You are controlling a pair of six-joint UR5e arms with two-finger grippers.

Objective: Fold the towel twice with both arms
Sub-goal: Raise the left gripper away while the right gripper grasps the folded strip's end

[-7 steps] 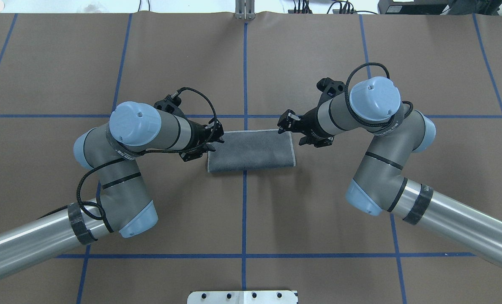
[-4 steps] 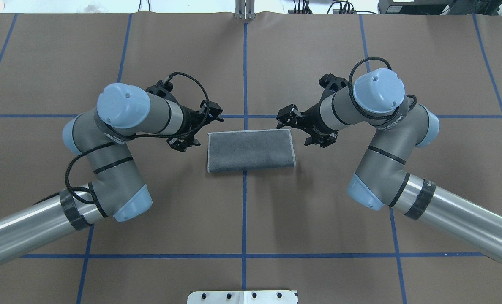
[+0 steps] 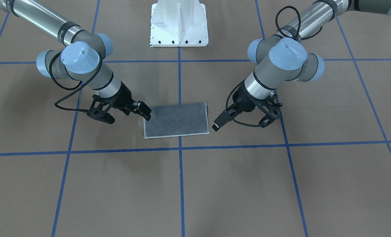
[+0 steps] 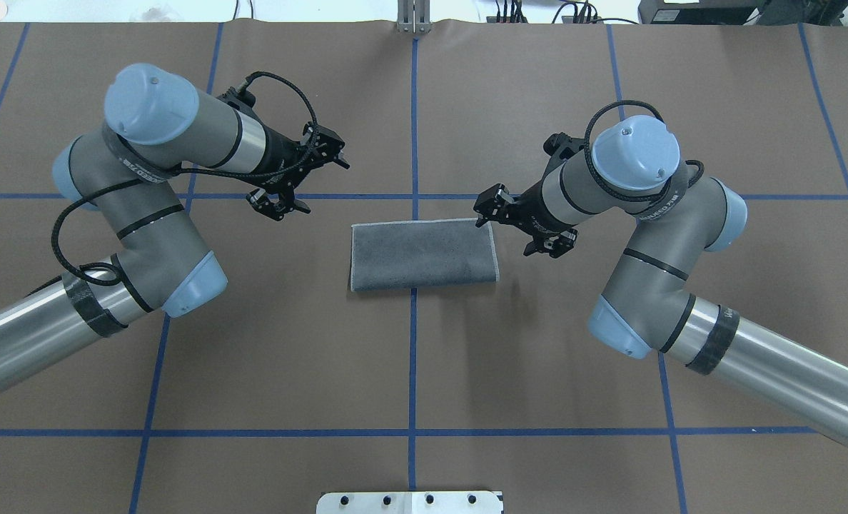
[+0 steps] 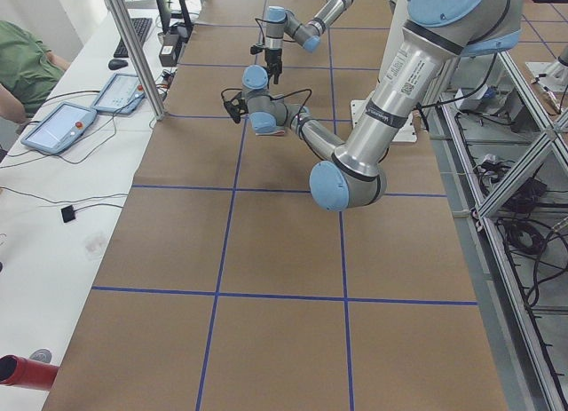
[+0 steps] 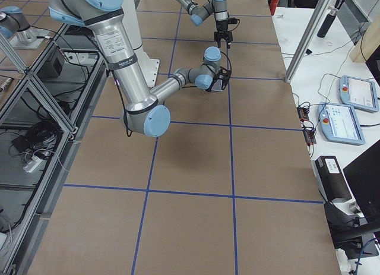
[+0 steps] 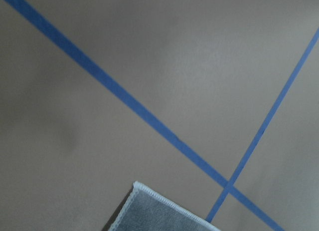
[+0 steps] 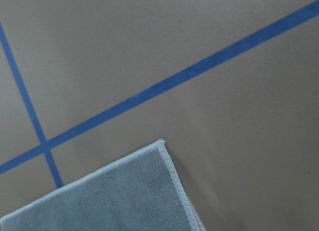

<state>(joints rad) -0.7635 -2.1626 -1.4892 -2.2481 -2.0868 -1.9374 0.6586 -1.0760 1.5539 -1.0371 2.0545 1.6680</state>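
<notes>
Left gripper (image 4: 335, 151) farther from towel (image 4: 424, 255), right gripper (image 4: 490, 202) at corner.

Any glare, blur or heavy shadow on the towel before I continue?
Overhead: the towel is sharp and evenly lit, no glare, just a faint shadow on the table off its right edge. Front-facing: soft arm shadows on the table, a bright sheen on the right arm, towel clear. Left wrist: slightly soft, towel corner only at the bottom. Right wrist: crisper, stitched border readable.
</notes>
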